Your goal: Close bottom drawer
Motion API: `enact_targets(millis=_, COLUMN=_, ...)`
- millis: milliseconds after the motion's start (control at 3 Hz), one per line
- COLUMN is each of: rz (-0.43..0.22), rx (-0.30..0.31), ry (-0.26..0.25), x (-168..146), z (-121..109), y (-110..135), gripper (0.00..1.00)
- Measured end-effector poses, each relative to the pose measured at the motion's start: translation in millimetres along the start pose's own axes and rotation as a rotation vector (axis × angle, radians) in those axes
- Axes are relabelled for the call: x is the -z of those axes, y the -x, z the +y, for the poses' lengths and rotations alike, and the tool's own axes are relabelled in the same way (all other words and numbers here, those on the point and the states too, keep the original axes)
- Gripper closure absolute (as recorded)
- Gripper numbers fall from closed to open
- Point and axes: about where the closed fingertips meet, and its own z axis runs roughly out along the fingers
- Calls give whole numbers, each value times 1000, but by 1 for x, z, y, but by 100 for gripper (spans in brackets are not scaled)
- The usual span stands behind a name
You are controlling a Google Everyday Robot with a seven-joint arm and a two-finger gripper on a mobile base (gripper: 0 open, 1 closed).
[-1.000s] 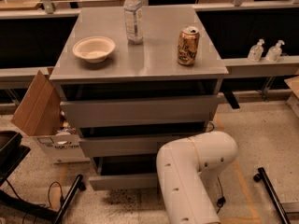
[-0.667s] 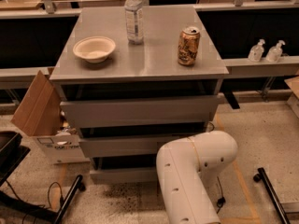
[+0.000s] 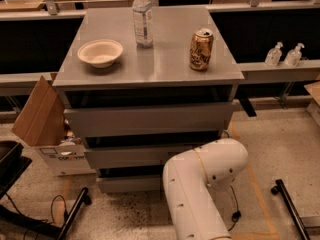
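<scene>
The bottom drawer (image 3: 127, 184) sits lowest in the grey cabinet (image 3: 150, 66), just above the speckled floor (image 3: 280, 144). Its plain flat front is narrower and shorter than the two above it. A dark band shows between its top edge and the middle drawer front (image 3: 132, 156), and the front stands close to the line of that drawer. Only the left and middle of the front can be seen, because the white robot arm (image 3: 205, 181) rises from the lower edge of the view and its rounded elbow covers the drawer's right end. The gripper is hidden somewhere behind that arm, its jaws shut, so I cannot tell what they hold, or how they stand to the drawer. Above the middle drawer is the widest, tallest top drawer front (image 3: 150, 120), again with a dark gap over it. A pale paper bowl (image 3: 100, 52), a clear plastic water bottle (image 3: 142, 16) and a gold drink can (image 3: 201, 49) stand well apart on the cabinet top. An open cardboard box (image 3: 37, 114) leans beside the cabinet's left side, and two small pump bottles (image 3: 283, 54) stand on a ledge to the right.
</scene>
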Motion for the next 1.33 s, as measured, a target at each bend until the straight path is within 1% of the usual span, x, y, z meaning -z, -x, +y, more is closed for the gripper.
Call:
enact_targets(millis=333, rz=-9, rx=-24, ry=-13, x=0, z=-26, y=0, gripper=100)
enact_targets(millis=667, rz=-9, rx=-24, ry=-13, x=0, z=-26, y=0, gripper=100)
enact_targets(millis=1000, rz=-24, rx=-32, ry=28, x=1, z=10, y=0, gripper=100)
enact_targets(millis=1333, rz=-62, rx=-31, ry=26, x=21, z=52, y=20, gripper=100)
